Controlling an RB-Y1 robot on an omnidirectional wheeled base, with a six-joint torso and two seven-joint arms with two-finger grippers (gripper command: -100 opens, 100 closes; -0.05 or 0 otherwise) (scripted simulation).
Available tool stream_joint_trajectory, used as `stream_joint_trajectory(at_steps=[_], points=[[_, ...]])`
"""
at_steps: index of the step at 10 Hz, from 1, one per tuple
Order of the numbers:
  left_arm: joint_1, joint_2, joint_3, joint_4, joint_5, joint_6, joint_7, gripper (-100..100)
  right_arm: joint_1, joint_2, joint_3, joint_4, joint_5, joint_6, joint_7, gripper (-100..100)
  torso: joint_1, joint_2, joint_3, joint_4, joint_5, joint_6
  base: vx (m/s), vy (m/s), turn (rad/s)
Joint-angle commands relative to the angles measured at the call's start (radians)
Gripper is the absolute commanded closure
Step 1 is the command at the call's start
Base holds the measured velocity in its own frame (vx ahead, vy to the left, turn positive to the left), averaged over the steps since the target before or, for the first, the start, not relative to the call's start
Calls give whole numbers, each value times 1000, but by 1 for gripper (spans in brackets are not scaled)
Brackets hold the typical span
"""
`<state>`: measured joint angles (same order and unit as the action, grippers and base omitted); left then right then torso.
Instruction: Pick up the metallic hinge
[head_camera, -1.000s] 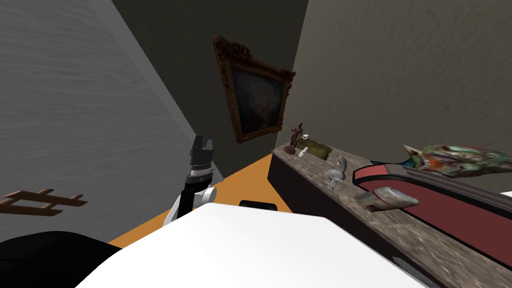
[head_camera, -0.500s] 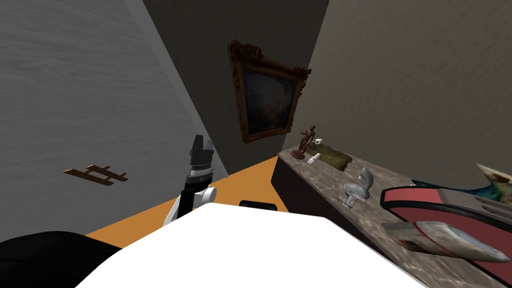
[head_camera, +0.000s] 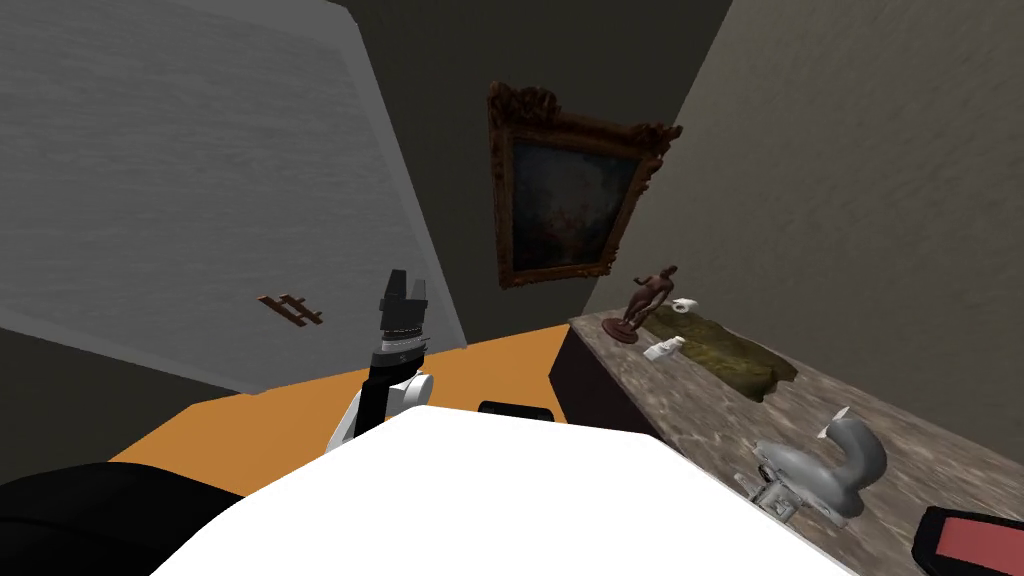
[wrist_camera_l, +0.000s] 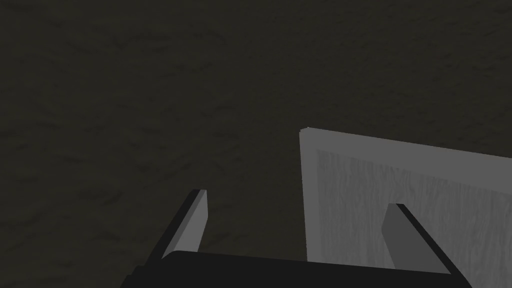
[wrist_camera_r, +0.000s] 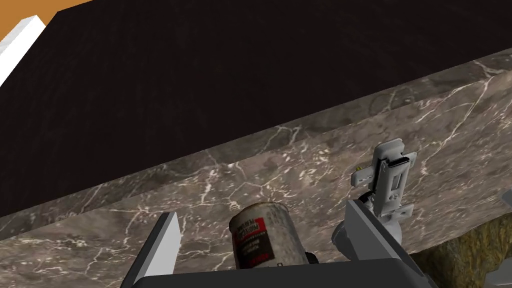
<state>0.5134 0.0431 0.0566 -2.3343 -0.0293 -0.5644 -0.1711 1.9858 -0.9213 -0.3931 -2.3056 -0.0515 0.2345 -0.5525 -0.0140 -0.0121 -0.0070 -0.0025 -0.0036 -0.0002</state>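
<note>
The hinge (wrist_camera_r: 387, 182) is a small light grey metal piece lying flat on the marble counter top (wrist_camera_r: 150, 210). It lies just beyond my right gripper's (wrist_camera_r: 261, 210) outer finger (wrist_camera_r: 370, 235). That gripper is open and holds nothing. A white can with a red label (wrist_camera_r: 262, 235) lies on the marble in line with the gap between its fingers. In the head view the hinge (head_camera: 770, 490) lies against a curved grey object (head_camera: 835, 465) near the counter's front edge. My left gripper (head_camera: 405, 285) is raised far left of the counter and stands open (wrist_camera_l: 300, 230).
On the marble counter (head_camera: 700, 420) stand a brown statuette (head_camera: 645, 300) and small white items (head_camera: 665, 348), beside an olive cloth (head_camera: 730, 355). A red and black object (head_camera: 970, 540) lies at the near right. The floor (head_camera: 300, 430) is orange. A framed painting (head_camera: 565, 200) hangs on the wall.
My head view has swung: counter, painting and wall rack all slid across the picture, and the hinge and grey object now lie lower right. My left arm keeps its pose.
</note>
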Motion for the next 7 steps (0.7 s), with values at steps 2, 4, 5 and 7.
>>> stream_joint_trajectory(at_steps=[2, 4, 5, 7], points=[[0, 0, 0, 0, 0, 0, 0, 0, 43, -69, 16, -11, -1, 46, -38, -100, -1, 0, 0, 0, 0, 0, 103, -203, 382], [0, 0, 0, 0, 0, 0, 0, 0, 56, -112, 36, -14, -1, 69, -59, -100, 1, 1, 1, 0, 0, 1, 69, -157, 300], [0, 0, 0, 0, 0, 0, 0, 0, 58, -132, 48, -16, -2, 78, -68, -100, 3, 1, 1, 0, 1, 1, 77, -162, 233], [0, 0, 0, 0, 0, 0, 0, 0, 53, -166, 72, -19, -2, 91, -81, -100, 3, 1, 0, 0, 1, 1, 73, -133, 240]])
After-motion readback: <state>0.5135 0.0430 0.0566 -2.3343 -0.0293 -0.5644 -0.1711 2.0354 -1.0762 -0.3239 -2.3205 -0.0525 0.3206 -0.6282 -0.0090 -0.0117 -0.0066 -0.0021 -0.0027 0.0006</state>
